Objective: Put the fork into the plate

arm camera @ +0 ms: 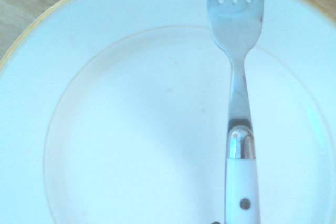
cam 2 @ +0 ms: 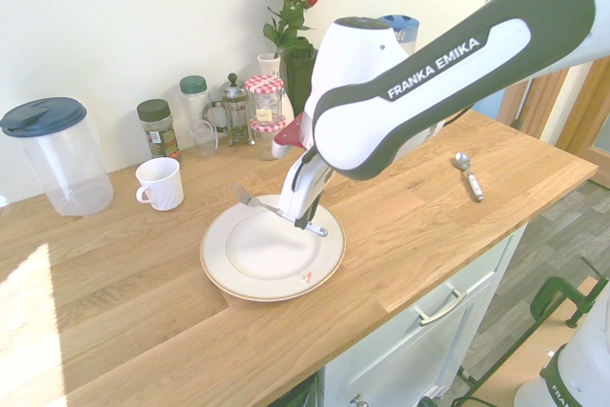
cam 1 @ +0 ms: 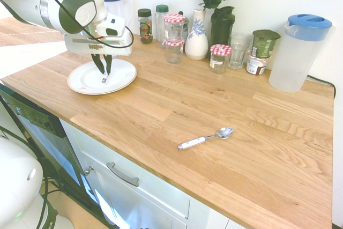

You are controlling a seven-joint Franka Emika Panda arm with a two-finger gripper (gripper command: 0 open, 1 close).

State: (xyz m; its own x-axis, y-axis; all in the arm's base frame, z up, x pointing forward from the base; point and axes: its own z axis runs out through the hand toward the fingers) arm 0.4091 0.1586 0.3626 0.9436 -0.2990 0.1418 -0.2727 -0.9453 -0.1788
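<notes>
The claw is gripping the white handle of the small silver-tined table fork, its two dark fingers pinched narrow around it, and is holding the fork level, just above the round, flat white dinner plate with its thin darker rim. In the wrist view the fork is lying across the plate's middle, with the tines reaching towards the rim.

The main risk, as I judge it, is in the release. If the fingers are opening while the fork is hanging this high, it could be bouncing on the hard plate and skating off onto the pale oak wooden counter. The tines are pointing towards the far rim in the second exterior view, so a tilt on landing might leave them overhanging the edge. A descent that is too firm could be pressing the handle into the plate and sliding it.

How much gap is separating fork and plate is hard to make out; from the first exterior view the claw is covering most of the fork, and only a short pale end is showing. The fingers are outside the wrist view.

Farther off, the white-handled round-bowled spoon is lying well apart on the counter, and the white ceramic mug is standing near the plate's far side.
</notes>
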